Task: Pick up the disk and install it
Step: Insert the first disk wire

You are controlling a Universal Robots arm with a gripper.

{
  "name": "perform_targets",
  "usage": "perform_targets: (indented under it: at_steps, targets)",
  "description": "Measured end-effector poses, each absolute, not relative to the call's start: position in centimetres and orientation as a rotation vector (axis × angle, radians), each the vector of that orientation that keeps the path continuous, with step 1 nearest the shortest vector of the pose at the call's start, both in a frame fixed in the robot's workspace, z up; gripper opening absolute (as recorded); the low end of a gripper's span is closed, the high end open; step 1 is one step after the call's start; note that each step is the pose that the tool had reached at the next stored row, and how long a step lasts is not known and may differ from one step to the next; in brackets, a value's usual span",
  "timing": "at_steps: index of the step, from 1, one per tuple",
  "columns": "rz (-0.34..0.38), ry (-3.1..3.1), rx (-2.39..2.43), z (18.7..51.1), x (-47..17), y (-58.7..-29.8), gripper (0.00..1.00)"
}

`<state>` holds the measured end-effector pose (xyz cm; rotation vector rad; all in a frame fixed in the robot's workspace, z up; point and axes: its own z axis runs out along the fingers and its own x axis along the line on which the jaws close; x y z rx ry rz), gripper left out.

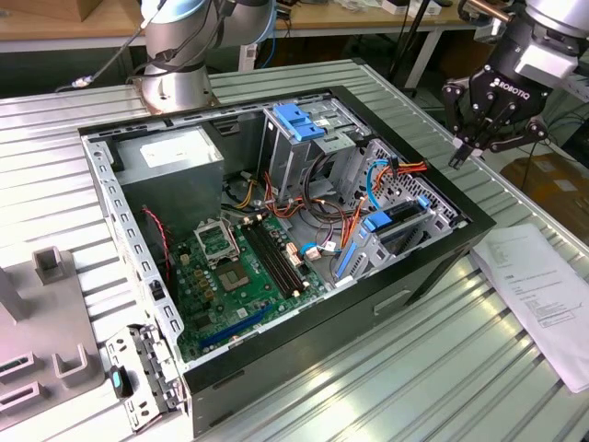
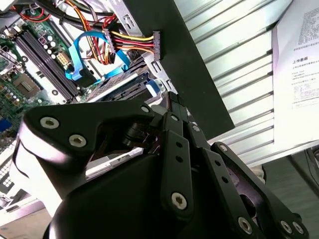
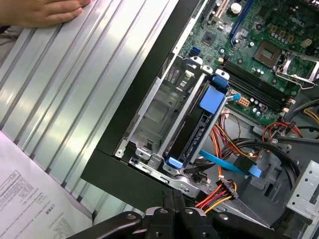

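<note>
My pincer hangs pinched together on nothing, just off the open case at its drive-bay corner, I'd guess to clear the cables.

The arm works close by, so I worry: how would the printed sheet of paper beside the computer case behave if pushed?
The sheet of paper looks thin and lies loose on the ribbed metal table, so it is probably light and floppy. A push would likely make it slide or buckle rather than resist. Nothing visibly weighs it down.
</note>
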<state>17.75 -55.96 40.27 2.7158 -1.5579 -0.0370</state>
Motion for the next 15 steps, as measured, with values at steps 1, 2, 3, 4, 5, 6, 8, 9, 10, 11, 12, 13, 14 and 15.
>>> perform_targets:
  at_steps: [1, 2, 3, 4, 5, 6, 8, 9, 10, 11, 12, 13, 14, 15]
  targets:
    - [-0.035, -1.547, 2.722, 40.2, 17.7, -56.0, 0.11]
    - [-0.033, -1.530, 2.732, 40.2, 17.7, -56.0, 0.11]
    - [-0.032, -1.517, 2.739, 40.1, 17.7, -56.0, 0.11]
    - [-0.030, -1.499, 2.749, 40.1, 17.7, -56.0, 0.11]
    - [-0.028, -1.488, 2.756, 40.0, 17.7, -55.9, 0.11]
    - [-0.023, -1.475, 2.764, 39.8, 17.7, -55.6, 0.11]
    - [-0.013, -1.453, 2.776, 39.5, 17.7, -54.6, 0.11]
    - [-0.010, -1.447, 2.779, 39.4, 17.7, -54.4, 0.11]
    - [-0.004, -1.433, 2.787, 39.3, 17.8, -54.1, 0.11]
    - [0.001, -1.419, 2.794, 39.1, 17.8, -53.8, 0.11]
    - [0.004, -1.408, 2.800, 39.1, 17.8, -53.7, 0.11]
    - [0.007, -1.391, 2.808, 39.0, 17.7, -53.6, 0.11]
    - [0.009, -1.377, 2.816, 38.9, 17.7, -53.5, 0.11]
    - [0.012, -1.353, 2.828, 38.7, 17.7, -53.4, 0.11]
